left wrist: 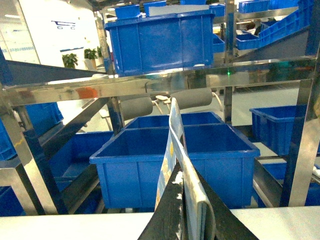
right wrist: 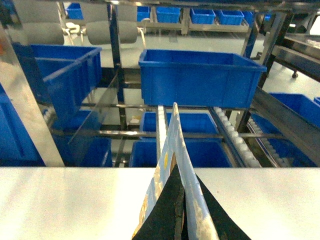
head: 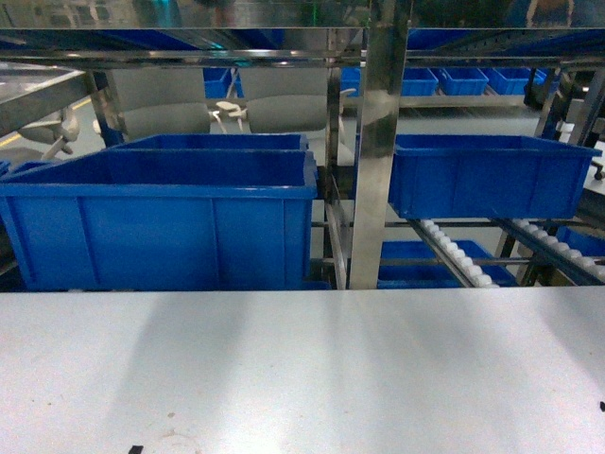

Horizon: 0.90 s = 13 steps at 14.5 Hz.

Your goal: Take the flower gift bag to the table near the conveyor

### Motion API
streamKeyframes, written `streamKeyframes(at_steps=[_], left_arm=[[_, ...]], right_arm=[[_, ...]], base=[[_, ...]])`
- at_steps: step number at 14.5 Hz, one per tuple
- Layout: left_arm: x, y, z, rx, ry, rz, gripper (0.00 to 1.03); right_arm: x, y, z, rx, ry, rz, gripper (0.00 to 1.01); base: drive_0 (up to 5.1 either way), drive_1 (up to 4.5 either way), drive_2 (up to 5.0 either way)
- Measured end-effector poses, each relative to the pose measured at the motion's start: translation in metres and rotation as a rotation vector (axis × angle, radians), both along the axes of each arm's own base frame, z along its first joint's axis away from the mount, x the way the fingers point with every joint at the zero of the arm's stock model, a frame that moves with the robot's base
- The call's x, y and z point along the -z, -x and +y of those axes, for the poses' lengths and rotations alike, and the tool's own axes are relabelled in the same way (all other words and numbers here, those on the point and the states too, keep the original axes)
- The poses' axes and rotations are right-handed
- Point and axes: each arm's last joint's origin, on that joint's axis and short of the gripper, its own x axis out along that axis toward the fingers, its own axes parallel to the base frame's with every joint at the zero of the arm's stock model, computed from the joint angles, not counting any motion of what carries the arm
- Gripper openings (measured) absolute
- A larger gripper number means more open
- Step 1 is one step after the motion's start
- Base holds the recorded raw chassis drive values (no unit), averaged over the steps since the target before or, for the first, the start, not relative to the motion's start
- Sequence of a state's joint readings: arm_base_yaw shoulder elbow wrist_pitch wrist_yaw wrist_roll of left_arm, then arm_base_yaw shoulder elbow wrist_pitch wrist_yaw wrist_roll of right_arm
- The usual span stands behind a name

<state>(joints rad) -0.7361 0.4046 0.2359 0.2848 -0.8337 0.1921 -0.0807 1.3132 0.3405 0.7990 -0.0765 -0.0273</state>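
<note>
Neither arm holds the gift bag: the left tool [left wrist: 187,212] is closed on nothing, and the right tool [right wrist: 181,210] is closed on nothing too. No view shows the bag. In each wrist view the tool's own closed fingers point forward over the desk [head: 302,369]. The desk lies directly below and ahead of both tools, so neither arm is clearly nearer; the coming move looks like a reach for the bag to grip it.

The grippers' fingers appear as pale blue-white shapes in the wrist views. The head view shows only the bare desk top and blue bins [head: 161,218] behind it; the bag is out of its frame.
</note>
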Motion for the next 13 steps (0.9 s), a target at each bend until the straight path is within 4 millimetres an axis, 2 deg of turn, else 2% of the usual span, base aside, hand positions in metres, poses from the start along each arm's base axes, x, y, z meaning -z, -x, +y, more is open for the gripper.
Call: streamKeyframes(at_steps=[6,11,13], left_arm=[[0.0,0.0,0.0,0.0,0.0,0.0,0.02],[0.0,0.0,0.0,0.0,0.0,0.0,0.02],[0.0,0.0,0.0,0.0,0.0,0.0,0.02]], right_arm=[[0.054,-0.015,-0.029,0.024,0.038,0.14,0.02],[0.061,-0.036,-0.034,0.042,0.063,0.14,0.02],[0.058,-0.046,-0.024,0.041,0.079,0.108,0.02]], base=[[0.0,0.0,0.0],[0.0,0.0,0.0],[0.0,0.0,0.0]])
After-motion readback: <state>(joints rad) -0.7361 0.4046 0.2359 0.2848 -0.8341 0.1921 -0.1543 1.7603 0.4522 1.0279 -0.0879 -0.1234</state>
